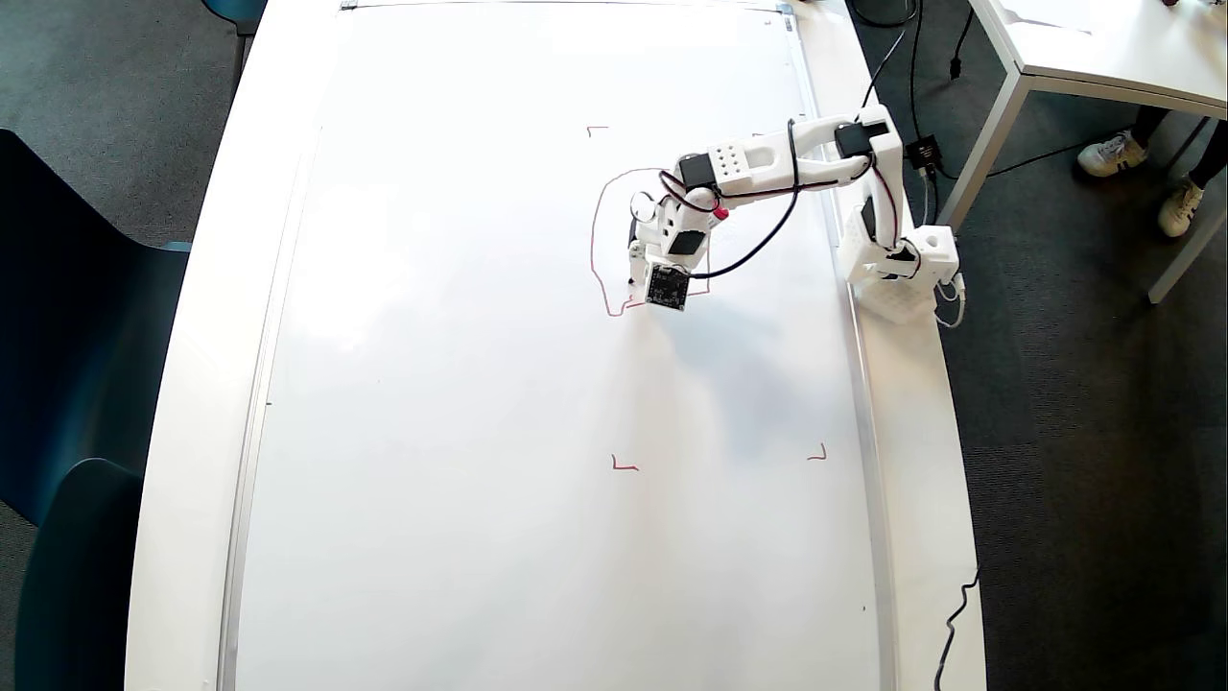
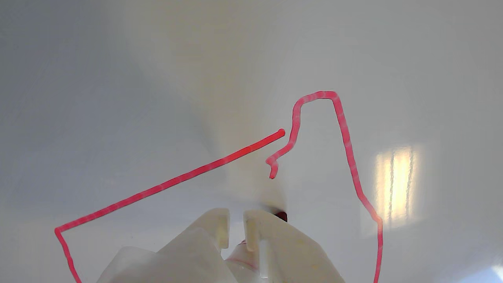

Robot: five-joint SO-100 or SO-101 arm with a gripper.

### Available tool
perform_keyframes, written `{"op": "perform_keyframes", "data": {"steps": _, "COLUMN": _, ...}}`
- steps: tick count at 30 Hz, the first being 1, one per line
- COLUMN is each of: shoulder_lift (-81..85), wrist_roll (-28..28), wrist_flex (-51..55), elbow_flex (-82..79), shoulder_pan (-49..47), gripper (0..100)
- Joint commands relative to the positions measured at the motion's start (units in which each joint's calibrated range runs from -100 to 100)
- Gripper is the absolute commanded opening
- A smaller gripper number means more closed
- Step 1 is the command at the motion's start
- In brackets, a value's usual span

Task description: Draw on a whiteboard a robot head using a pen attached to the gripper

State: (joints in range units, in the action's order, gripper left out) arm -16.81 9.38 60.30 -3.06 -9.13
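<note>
On the board (image 1: pixel 537 384), toward one o'clock from its centre, a thin red head outline (image 1: pixel 595 226) is seen, unfinished: in the wrist view its line (image 2: pixel 346 145) is left open, with a gap between two ends. The tool (image 2: pixel 235 228) is clamped on the pen (image 2: pixel 281 215), the tip just beside the board.

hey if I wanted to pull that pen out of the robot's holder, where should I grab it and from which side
Probably the red end of the pen, which sticks up clear of the pincer beside the black cables. Come from above, pulling along the barrel: its lower half sits clamped between the white prongs, tip down at the whiteboard.
</note>
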Motion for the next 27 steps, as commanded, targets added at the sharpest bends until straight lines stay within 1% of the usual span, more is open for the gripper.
{"op": "perform_keyframes", "data": {"steps": 1, "shoulder_lift": -0.1, "wrist_roll": -0.2, "wrist_flex": -0.4, "elbow_flex": -0.1, "shoulder_pan": -0.3, "gripper": 1}}
{"op": "perform_keyframes", "data": {"steps": 27, "shoulder_lift": 0.2, "wrist_roll": -0.3, "wrist_flex": -0.5, "elbow_flex": -0.5, "shoulder_pan": 2.2, "gripper": 1}}
